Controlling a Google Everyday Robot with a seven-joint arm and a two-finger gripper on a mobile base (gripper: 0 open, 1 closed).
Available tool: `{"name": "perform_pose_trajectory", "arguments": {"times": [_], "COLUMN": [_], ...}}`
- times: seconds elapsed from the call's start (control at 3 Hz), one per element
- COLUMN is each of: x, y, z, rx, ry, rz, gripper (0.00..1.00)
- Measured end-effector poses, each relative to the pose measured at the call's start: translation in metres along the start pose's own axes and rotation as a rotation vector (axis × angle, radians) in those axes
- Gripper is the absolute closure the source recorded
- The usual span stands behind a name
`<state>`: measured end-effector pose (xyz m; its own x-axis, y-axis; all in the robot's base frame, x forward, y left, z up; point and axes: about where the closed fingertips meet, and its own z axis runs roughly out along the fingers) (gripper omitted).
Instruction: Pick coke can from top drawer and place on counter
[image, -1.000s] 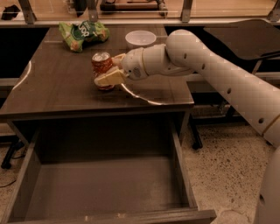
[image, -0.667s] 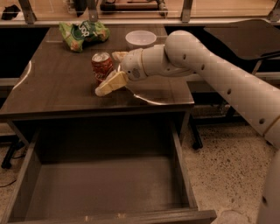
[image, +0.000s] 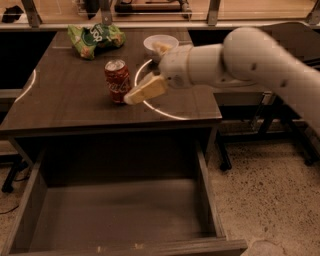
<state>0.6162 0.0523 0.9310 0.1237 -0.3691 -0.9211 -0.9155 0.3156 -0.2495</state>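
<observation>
Red aluminium with white script, the coke can (image: 117, 81) is standing upright on its own on the dark wood-grain surface (image: 65, 102), towards the front and middle, and I am no longer holding it. A second ago my tool (image: 142, 75) was sitting close around the can's right side. Now I am drawing it back to the right, released, with its jaws spread apart. The nearer tan finger (image: 145, 90) is raised well above the surface, and its tip is showing just beside the can on the right. Whether it is brushing the metal there I cannot tell. The other finger is showing farther back, in front of the white bowl (image: 161, 42). The can is keeping the same spot and the same upright stance it had a moment ago, so the letting-go is not disturbing it. Below, the top drawer (image: 120, 215) is hanging pulled out towards the camera, and I am seeing no can on its flat bottom. I am judging from this that the placing is as good as done. What I am facing next is only getting clear, and that raised finger still near the can is the one thing that could tip it. The green snack bag (image: 95, 39) is lying well apart at the back left.
</observation>
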Motion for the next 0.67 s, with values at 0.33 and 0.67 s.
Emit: {"name": "perform_pose_trajectory", "arguments": {"times": [0.33,0.67], "x": [-0.056,-0.054], "y": [-0.011,-0.015], "z": [-0.089,-0.122], "rx": [0.201,0.260], "ry": [0.016,0.044], "rz": [-0.136,-0.145], "gripper": [0.00,0.00]}}
